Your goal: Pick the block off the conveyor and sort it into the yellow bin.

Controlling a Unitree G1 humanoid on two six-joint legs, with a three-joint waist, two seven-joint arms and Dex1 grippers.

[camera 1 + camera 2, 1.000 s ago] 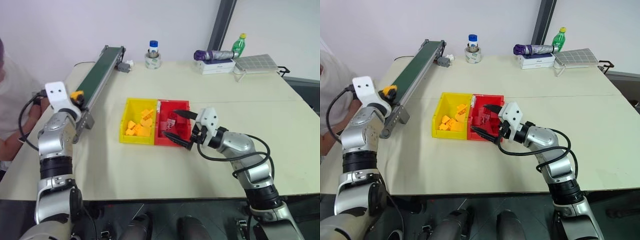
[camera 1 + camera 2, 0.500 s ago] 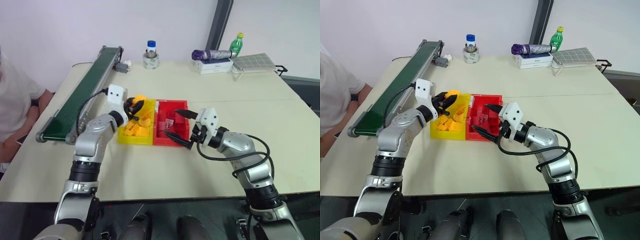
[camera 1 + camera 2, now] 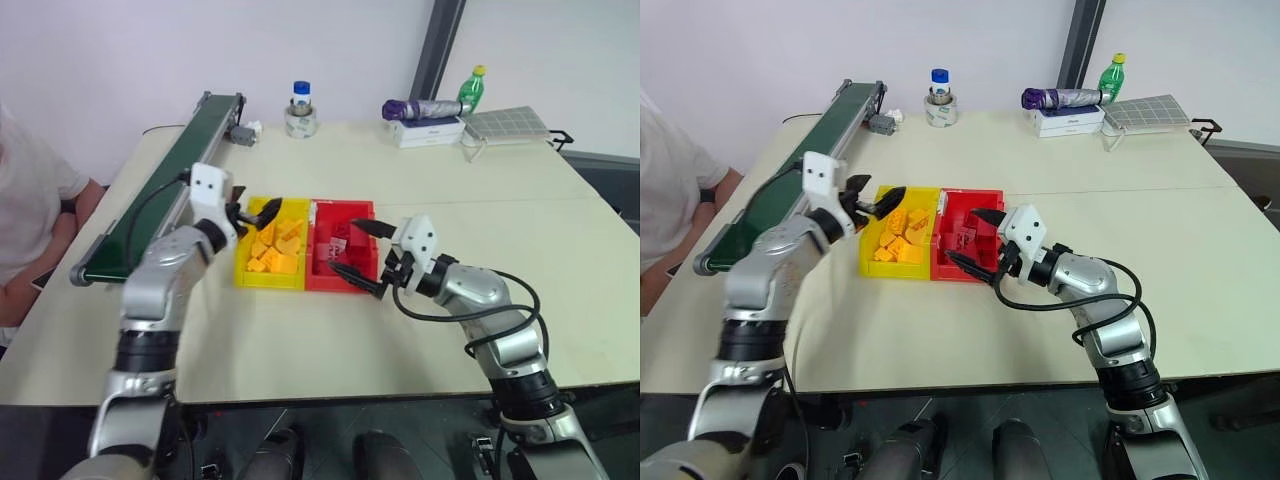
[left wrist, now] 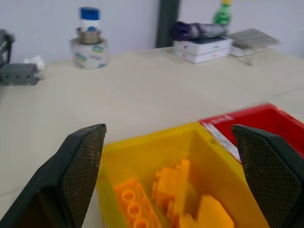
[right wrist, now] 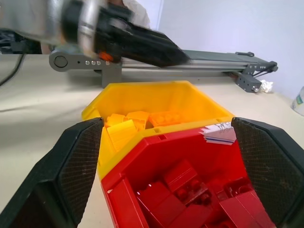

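Here my left gripper [image 3: 254, 211] reaches level over the yellow bin's [image 3: 246, 268] far-left corner, fingers apart and empty. My right gripper [image 3: 357, 250] hovers at the red bin [image 3: 318, 282], fingers spread. The block cannot be told apart among the yellow bricks [image 3: 275, 245]. The conveyor [image 3: 160, 187] runs lengthwise away. No writing is legible.

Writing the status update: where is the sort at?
Done, by the look of it: left gripper is open and empty at the yellow bin, which holds a pile of yellow bricks; the carried block can't be told apart among them. Visible conveyor belt looks bare. Right gripper is open, empty, over the red bin. Left: withdraw the left arm.
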